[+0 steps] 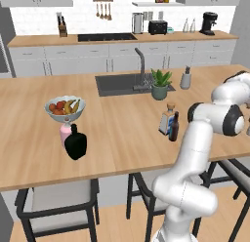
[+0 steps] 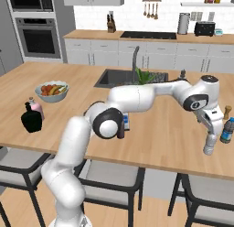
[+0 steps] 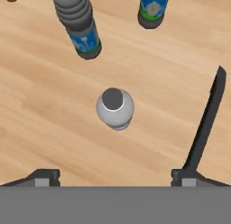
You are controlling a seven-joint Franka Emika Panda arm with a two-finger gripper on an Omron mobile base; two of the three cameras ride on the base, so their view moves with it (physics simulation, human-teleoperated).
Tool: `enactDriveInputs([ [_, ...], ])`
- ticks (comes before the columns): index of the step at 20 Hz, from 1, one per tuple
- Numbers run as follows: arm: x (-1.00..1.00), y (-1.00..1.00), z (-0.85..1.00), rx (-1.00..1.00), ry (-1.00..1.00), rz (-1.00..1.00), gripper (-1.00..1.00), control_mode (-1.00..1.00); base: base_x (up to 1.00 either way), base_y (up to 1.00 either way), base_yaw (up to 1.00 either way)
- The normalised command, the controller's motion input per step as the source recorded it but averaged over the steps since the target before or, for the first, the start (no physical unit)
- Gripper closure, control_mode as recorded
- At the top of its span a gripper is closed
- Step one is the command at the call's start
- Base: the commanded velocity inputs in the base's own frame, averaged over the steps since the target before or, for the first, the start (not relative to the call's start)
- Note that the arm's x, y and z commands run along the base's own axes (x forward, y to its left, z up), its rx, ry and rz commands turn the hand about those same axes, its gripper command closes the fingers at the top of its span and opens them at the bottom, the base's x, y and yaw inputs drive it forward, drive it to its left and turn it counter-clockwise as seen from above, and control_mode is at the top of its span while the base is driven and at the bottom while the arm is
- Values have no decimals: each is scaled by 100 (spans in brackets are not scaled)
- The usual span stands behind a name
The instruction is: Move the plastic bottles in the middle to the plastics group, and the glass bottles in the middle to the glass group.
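- My pincer [image 3: 115,175] hangs spread wide, gripping nothing.
- The small clear water bottle [image 3: 115,108], dark grey-capped, stands upright on the counter [image 3: 40,119] beneath me, blue-labelled bottles [image 3: 81,26] at 12 o'clock.

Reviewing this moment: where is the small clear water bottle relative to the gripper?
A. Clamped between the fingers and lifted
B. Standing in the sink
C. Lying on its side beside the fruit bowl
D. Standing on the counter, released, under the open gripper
D: in the hand view the water bottle stands upright on the wooden counter beneath the gripper, whose fingers are spread wide and clear of it.
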Motion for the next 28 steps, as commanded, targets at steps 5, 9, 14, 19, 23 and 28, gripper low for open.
enactDriveInputs([
  [5, -39, 97, 0, -2, 0, 29, -100, -100, 0, 0, 0],
  [9, -18, 100, 3, -2, 1, 35, -100, -100, 0, 0, 0],
  [14, 0, 99, 12, 0, 13, 48, -100, -100, 0, 0, 0],
  [19, 0, 98, 12, -1, 0, 51, -100, -100, 0, 0, 0],
  [23, 7, 88, 13, 1, 0, 45, -100, -100, 0, 0, 0],
  [28, 19, 68, 22, 3, 0, 38, -100, -100, 0, 0, 0],
])
